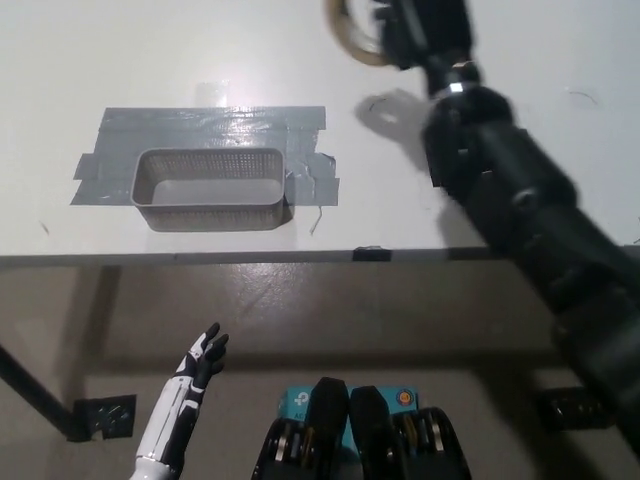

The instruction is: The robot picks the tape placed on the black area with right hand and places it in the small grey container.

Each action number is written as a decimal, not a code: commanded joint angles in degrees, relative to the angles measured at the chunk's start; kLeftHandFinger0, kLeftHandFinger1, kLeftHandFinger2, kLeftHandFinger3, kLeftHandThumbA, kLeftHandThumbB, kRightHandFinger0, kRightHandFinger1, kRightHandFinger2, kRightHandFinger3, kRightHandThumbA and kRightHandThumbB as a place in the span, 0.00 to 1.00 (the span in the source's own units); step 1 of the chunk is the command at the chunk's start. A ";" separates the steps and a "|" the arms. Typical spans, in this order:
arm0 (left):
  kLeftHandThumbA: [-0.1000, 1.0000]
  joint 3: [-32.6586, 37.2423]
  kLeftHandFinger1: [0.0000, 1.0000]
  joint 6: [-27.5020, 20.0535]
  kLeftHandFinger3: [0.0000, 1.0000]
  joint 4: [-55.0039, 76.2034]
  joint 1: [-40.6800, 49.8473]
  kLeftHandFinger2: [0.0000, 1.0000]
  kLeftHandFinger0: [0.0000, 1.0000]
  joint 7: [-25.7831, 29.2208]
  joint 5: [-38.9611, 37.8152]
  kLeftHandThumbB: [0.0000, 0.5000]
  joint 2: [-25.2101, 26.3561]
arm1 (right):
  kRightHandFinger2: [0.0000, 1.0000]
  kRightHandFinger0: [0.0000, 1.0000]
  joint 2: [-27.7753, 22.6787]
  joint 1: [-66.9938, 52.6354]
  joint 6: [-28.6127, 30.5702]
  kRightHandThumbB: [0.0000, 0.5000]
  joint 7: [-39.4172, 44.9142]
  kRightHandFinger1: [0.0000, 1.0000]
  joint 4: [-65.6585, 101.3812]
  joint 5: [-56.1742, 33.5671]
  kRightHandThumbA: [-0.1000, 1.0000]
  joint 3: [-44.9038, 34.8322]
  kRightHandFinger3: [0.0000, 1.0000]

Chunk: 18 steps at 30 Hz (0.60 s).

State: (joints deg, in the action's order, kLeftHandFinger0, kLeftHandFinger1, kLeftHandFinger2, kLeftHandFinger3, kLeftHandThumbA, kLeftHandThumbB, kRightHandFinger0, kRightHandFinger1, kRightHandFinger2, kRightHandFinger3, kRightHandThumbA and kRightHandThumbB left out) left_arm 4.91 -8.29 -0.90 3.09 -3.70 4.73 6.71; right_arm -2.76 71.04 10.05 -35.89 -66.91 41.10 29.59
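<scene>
My black right hand (420,28) is raised near the picture's top, shut on the roll of tape (352,35), a pale tan ring that sticks out to the hand's left. The roll hangs above the white table, up and to the right of the small grey mesh container (212,188), which sits empty on a patch of silver tape. My right arm (520,200) covers the black area. My white left hand (203,362) rests low at the lower left, below the table edge, fingers apart and holding nothing.
The white table (120,60) ends at a front edge (300,258) across the middle of the view. Silver duct tape (210,125) surrounds the container. The roll's shadow (385,108) falls on the table nearer the front edge than the roll.
</scene>
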 commanded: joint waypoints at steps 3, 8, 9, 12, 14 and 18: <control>1.00 0.33 1.00 -0.62 1.00 1.45 -0.97 1.00 1.00 -1.25 -0.38 0.24 0.30 | 0.68 0.00 5.01 6.00 -0.26 0.33 -1.50 0.30 -0.77 1.39 0.00 1.43 0.78; 1.00 0.99 1.00 -0.09 1.00 2.10 -0.65 1.00 1.00 -1.50 0.20 0.24 -0.07 | 0.61 0.00 9.82 7.16 -1.80 0.37 -2.71 0.22 -5.88 1.97 0.00 3.10 0.75; 1.00 1.14 1.00 0.13 1.00 2.29 -0.53 1.00 1.00 -1.55 0.38 0.30 -0.01 | 0.64 0.00 10.97 7.20 -2.71 0.37 -1.58 0.25 -6.74 1.94 0.00 3.43 0.76; 1.00 1.32 1.00 1.19 1.00 2.89 -0.64 1.00 1.00 -2.09 -0.51 0.36 -0.21 | 0.67 0.00 12.58 6.87 -2.18 0.37 -0.68 0.25 -8.09 1.49 0.00 3.80 0.82; 0.99 1.45 1.00 1.14 1.00 3.03 -0.63 1.00 1.00 -2.23 -0.85 0.34 -0.66 | 0.69 0.00 13.68 6.48 -2.04 0.37 -1.01 0.26 -9.34 1.57 0.00 4.32 0.85; 1.00 1.90 1.00 1.58 1.00 3.72 -0.73 1.00 1.00 -1.94 0.79 0.31 -0.81 | 0.70 0.00 14.99 6.04 -3.72 0.41 0.14 0.27 -11.36 2.16 0.00 5.87 0.84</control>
State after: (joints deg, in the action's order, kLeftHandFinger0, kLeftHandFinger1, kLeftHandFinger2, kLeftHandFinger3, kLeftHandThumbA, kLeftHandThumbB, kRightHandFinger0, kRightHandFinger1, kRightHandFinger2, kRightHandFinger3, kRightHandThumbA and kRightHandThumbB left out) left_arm 6.17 -7.10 0.20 2.96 -5.06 5.00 6.11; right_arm 11.08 73.20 7.86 -35.94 -77.58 42.20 34.26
